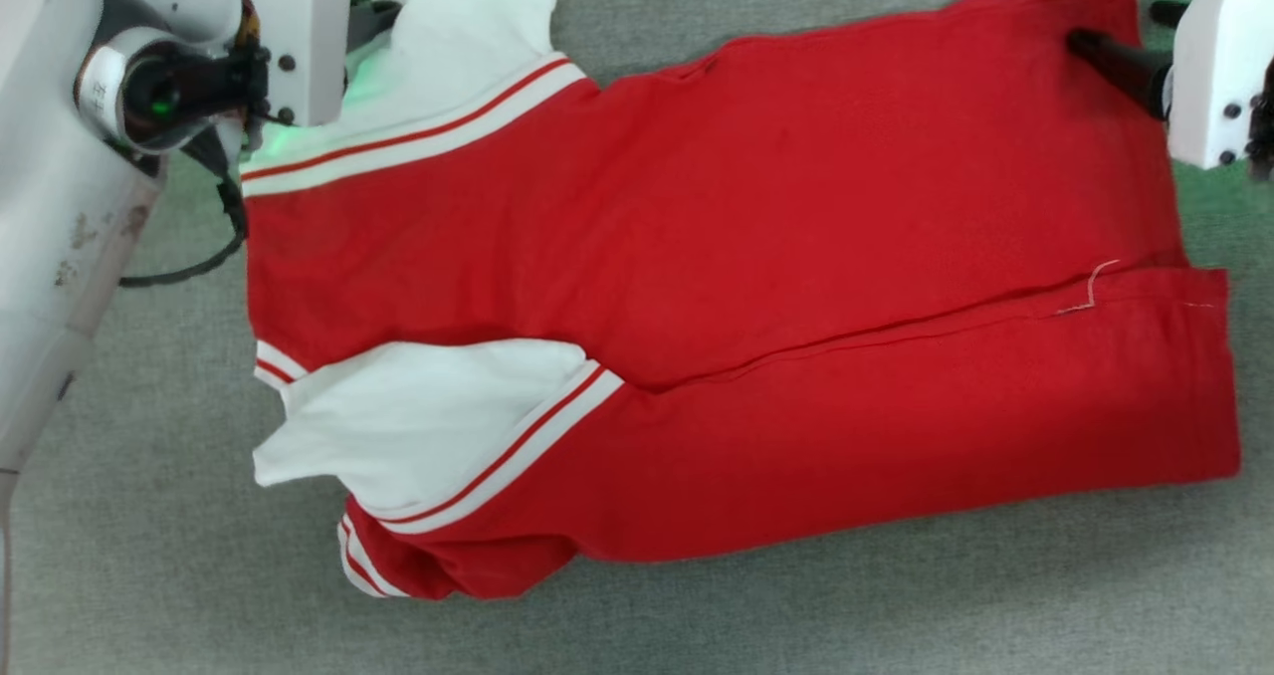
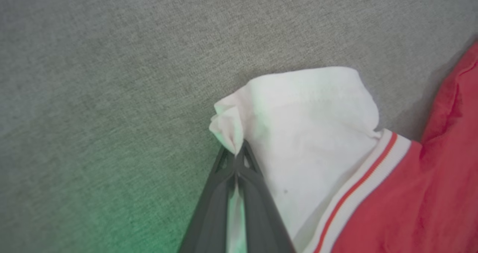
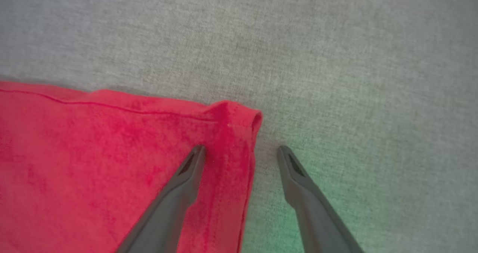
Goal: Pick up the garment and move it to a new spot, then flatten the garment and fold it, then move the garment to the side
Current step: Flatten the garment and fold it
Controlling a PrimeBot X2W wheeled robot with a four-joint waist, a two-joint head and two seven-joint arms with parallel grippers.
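The garment (image 1: 697, 257) lies spread on the grey surface, red with white sleeve panels and red-white striped trim. It is folded lengthwise, with its near half lapped over. In the left wrist view my left gripper (image 2: 236, 154) is shut on a bunched corner of the far white sleeve (image 2: 310, 126). My right gripper (image 1: 1115, 23) stands open at the garment's far right hem corner. In the right wrist view it (image 3: 241, 150) straddles that red corner (image 3: 231, 133), with one finger (image 3: 186, 174) over the cloth and the other finger (image 3: 298, 178) over bare surface.
Grey woven fabric (image 1: 796, 615) covers the whole work surface around the garment. My pale left forearm (image 1: 50, 237) and a looping black cable (image 1: 214, 247) sit at the left edge, beside the shoulder end. The white right wrist housing (image 1: 1219, 68) hangs at the top right.
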